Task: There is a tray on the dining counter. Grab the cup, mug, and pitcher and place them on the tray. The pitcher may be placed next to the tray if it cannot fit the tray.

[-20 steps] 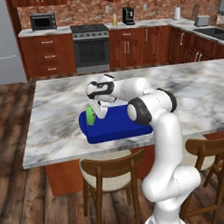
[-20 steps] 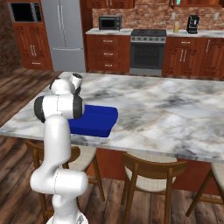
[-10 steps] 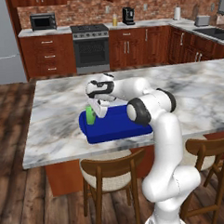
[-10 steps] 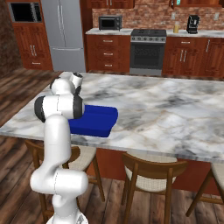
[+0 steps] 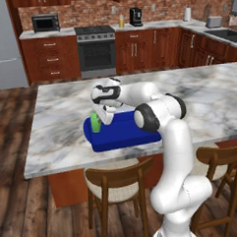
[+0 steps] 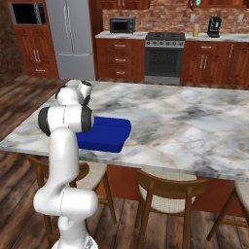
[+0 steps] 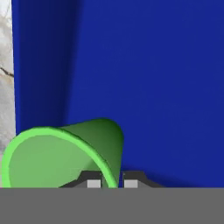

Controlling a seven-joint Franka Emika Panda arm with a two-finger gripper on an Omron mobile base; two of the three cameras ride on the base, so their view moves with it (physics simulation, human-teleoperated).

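The green cup (image 5: 95,122) stands upright on the left end of the blue tray (image 5: 126,132), which lies on the dining counter (image 5: 62,143). My gripper (image 5: 102,116) reaches down at the cup's right side. In the hand view the cup (image 7: 57,162) is over the tray (image 7: 153,87), and my gripper (image 7: 112,183) has one fingertip on each side of the cup's rim wall, very close to it; whether they press it I cannot tell. A small yellowish container (image 5: 121,21) stands on the far worktop. The mug is out of view.
Wooden stools (image 5: 116,182) stand along the near edge of the counter. My own arm hides part of the tray (image 6: 104,136) in the right base view. Stove, microwave and coffee machine (image 5: 136,16) line the back wall.
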